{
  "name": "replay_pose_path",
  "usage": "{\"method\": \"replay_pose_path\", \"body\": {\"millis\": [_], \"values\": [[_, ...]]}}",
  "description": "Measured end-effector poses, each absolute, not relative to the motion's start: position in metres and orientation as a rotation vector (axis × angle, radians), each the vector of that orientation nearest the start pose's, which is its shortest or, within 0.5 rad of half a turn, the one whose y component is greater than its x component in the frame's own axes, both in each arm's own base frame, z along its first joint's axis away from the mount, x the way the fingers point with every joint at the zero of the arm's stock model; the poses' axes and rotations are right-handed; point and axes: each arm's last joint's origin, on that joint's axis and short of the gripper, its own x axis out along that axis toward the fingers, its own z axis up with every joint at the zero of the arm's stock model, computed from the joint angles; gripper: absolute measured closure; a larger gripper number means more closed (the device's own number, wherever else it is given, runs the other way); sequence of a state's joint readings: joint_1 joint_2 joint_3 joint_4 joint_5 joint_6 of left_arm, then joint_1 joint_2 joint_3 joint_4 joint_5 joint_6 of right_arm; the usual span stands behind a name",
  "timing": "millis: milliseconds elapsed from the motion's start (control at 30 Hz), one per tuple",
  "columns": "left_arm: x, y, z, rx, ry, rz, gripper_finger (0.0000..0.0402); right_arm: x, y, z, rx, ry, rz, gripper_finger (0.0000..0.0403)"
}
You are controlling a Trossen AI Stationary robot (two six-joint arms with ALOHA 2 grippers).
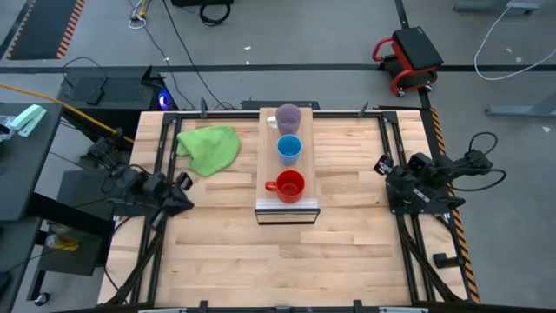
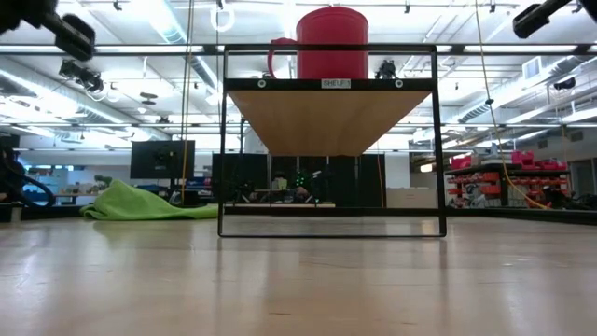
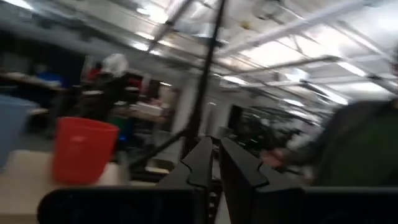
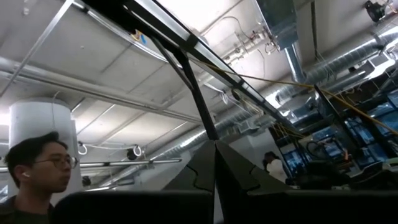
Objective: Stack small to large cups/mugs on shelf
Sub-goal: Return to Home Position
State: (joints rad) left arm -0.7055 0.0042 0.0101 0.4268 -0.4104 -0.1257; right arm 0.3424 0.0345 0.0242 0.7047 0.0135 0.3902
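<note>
All three vessels stand on the shelf (image 1: 268, 161) in one row along its length. The translucent purple mug (image 1: 287, 117) is at the far end, the blue cup (image 1: 289, 149) in the middle, and the red mug (image 1: 290, 185) nearest the metal front edge. They are upright and apart, none nested inside another.

By my judgement you can't count the task as done yet, and the stacking is still left. Your left tool (image 1: 182, 182) sits at the table's left edge, near the green cloth (image 1: 209, 148), with its fingers drawn narrow on nothing. Your right tool (image 1: 380, 164) sits at the right edge, well apart from the shelf, closed and empty too.

I can't settle from above whether the row truly runs small to large. The blue cup looks smallest yet stands in the middle, so check that before you stack them.
</note>
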Motion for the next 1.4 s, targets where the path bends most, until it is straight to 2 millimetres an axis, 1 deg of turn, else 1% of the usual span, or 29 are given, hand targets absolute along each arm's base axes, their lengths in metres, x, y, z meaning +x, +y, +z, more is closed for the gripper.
{"method": "replay_pose_path", "body": {"millis": [133, 267, 367, 600, 867, 1167, 1400], "values": [[0.072, -0.050, 0.206, -0.307, -0.361, -0.399, 0.0370, 0.073, 0.026, 0.231, 0.490, -0.602, 0.444, 0.0388], [0.074, -0.051, 0.202, -0.279, -0.320, -0.407, 0.0371, 0.075, 0.026, 0.228, 0.459, -0.570, 0.429, 0.0388], [0.075, -0.053, 0.195, -0.243, -0.254, -0.405, 0.0366, 0.077, 0.027, 0.224, 0.450, -0.526, 0.422, 0.0388], [0.079, -0.056, 0.172, -0.129, -0.038, -0.403, 0.0362, 0.082, 0.029, 0.216, 0.451, -0.428, 0.411, 0.0388], [0.079, -0.056, 0.172, -0.124, -0.026, -0.397, 0.0372, 0.082, 0.029, 0.216, 0.451, -0.420, 0.410, 0.0388], [0.079, -0.056, 0.172, -0.125, -0.025, -0.396, 0.0361, 0.082, 0.029, 0.216, 0.451, -0.421, 0.410, 0.0388], [0.079, -0.056, 0.171, -0.124, -0.024, -0.396, 0.0369, 0.082, 0.029, 0.216, 0.451, -0.420, 0.410, 0.0388]]}}
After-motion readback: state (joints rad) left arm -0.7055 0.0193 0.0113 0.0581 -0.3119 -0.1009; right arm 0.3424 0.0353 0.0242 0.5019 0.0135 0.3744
